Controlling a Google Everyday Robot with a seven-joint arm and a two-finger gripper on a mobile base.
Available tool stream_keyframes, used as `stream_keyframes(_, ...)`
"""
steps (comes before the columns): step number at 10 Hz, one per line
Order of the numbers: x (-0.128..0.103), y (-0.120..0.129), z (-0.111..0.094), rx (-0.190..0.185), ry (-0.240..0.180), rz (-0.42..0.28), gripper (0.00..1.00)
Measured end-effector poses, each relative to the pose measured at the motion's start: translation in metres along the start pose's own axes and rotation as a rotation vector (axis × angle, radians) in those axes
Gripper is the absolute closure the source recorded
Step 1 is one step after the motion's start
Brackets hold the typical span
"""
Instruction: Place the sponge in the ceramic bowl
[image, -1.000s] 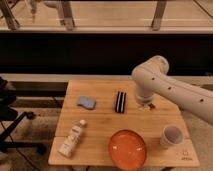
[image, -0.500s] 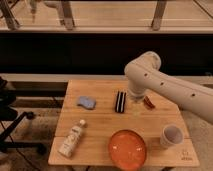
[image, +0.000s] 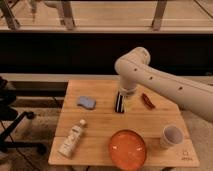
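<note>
Wooden bench (image: 105, 127), dark wall behind. Arm has swung left from the right side; gripper (image: 125, 101) now at centre, open and empty, by black block (image: 118, 101). Sponge (image: 86, 102) centre-left on bench, apart from bowl (image: 128, 149) at lower centre. Likely heading for the sponge.

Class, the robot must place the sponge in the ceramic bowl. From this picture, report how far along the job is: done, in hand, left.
Done: nothing yet; the light-blue kidney-shaped soft sponge lies on the wooden table, and the orange-red round ceramic bowl is empty. In hand: the open hand hangs by the black rectangular block, apart from the sponge, holding nothing. Left: reach, grasp, carry, drop.
</note>
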Motion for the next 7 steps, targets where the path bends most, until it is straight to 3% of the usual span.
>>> stream_keyframes(4, -0.014, -0.014, 0.000, 0.012, -0.014, -0.034, 0.20)
stream_keyframes(7, -0.042, -0.031, 0.000, 0.029, -0.042, -0.074, 0.20)
